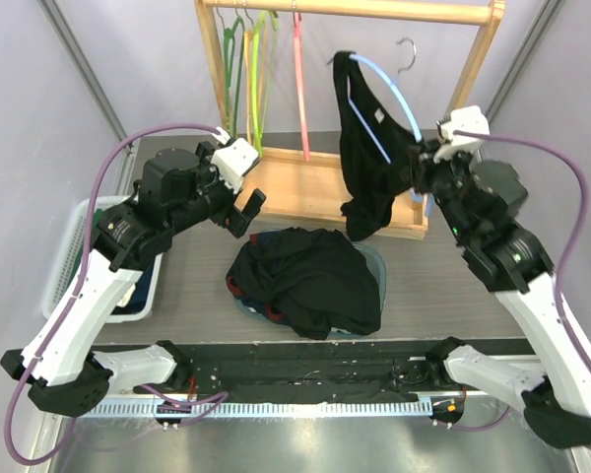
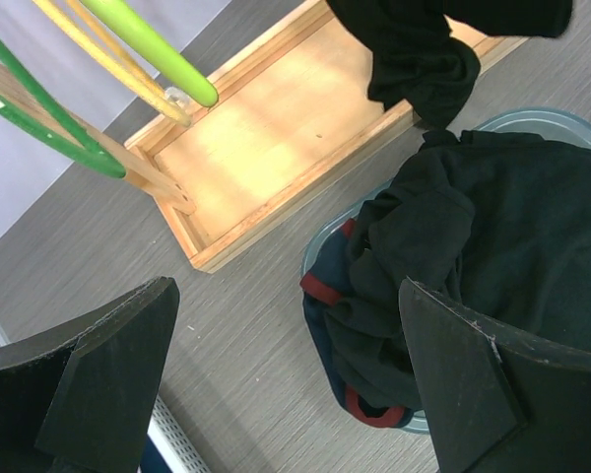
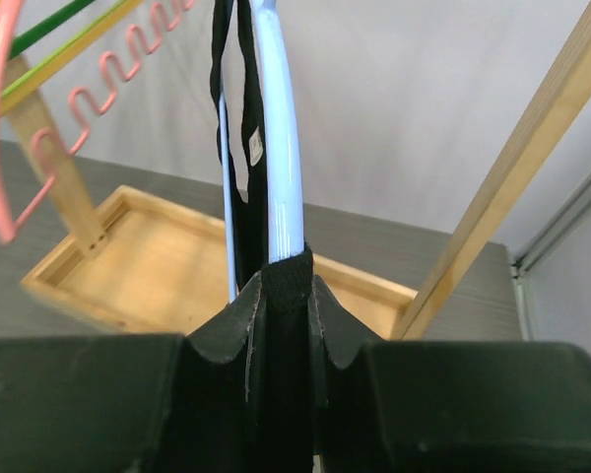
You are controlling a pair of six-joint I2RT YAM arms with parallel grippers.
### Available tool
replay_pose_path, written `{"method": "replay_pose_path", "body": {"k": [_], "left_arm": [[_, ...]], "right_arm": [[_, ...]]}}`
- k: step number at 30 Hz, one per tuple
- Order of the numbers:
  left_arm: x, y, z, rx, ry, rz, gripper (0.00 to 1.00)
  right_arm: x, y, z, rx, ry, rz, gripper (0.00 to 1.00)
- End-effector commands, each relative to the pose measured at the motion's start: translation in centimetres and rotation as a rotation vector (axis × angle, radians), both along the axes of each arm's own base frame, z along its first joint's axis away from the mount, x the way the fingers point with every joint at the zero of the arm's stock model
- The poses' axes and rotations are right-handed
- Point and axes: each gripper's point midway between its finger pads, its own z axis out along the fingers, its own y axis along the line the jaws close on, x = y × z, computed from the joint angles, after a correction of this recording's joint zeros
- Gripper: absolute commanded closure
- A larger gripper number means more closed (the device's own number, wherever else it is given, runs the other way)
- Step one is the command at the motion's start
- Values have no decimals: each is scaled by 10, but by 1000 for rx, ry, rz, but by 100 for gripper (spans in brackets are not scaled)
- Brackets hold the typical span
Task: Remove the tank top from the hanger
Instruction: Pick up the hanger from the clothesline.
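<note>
From above, the right claw (image 1: pixel 426 166) is at the right of the frame. It is pressed together on one arm of a light blue plastic hanger (image 1: pixel 399 94), holding it up in front of the wooden garment rack (image 1: pixel 305 187). The black tank top (image 1: pixel 360 148) is draped on that hanger at upper centre, and its hem reaches down to the rack's base. The left claw (image 1: pixel 240 213) hangs spread and empty left of centre. It is apart from the top and above a heap of dark clothes (image 1: pixel 305 281) in a pale round basin (image 1: pixel 375 264) on the grey bench (image 1: pixel 197 296).

The left wrist view shows the left claw (image 2: pixel 286 325) with its jaws wide and nothing between them. The heap of dark clothes (image 2: pixel 473 256) lies below right, and the tank top's (image 2: pixel 424 59) lower end hangs at the top edge.

In the right wrist view, the right claw (image 3: pixel 286 296) pinches the hanger (image 3: pixel 276 148), which rises up the middle. A tank top (image 3: pixel 231 118) strap runs beside it, and dark cloth may be caught in the pinch. A pink wavy hanger (image 3: pixel 79 89) sits at upper left.

I judge that the hanger is being held up for stripping, with the top fully on it. Next, the left claw should reach across to the hanging cloth. It needs to grip the fabric near a strap and draw it down off the hanger's end while the right claw holds firm.
</note>
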Motion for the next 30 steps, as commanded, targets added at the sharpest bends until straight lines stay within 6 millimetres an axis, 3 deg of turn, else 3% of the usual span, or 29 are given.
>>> {"method": "replay_pose_path", "body": {"k": [1,2,5,6,12,16,19,23,30], "left_arm": [[1,5,24,-54,-63,20,0],[1,5,25,-55,-64,20,0],[1,7,24,-54,-62,23,0],[1,7,24,-57,-60,24,0],[0,12,23,-69,-55,38,0],[0,16,26,-76,-60,48,0],[-3,13,26,-89,-52,24,0],[-5,15,27,-95,-57,24,0],[-8,17,30,-111,-57,22,0]], "right_arm": [[-48,4,11,108,-39,149,99],[-55,2,16,112,-49,157,99],[-85,-7,56,162,-143,204,99],[-99,-12,81,189,-200,221,99],[-152,-24,174,278,-411,325,99],[-178,-16,210,328,-488,441,99],[-196,-10,226,371,-523,528,99],[-207,-2,229,407,-510,605,99],[-201,7,218,399,-455,627,99]]}}
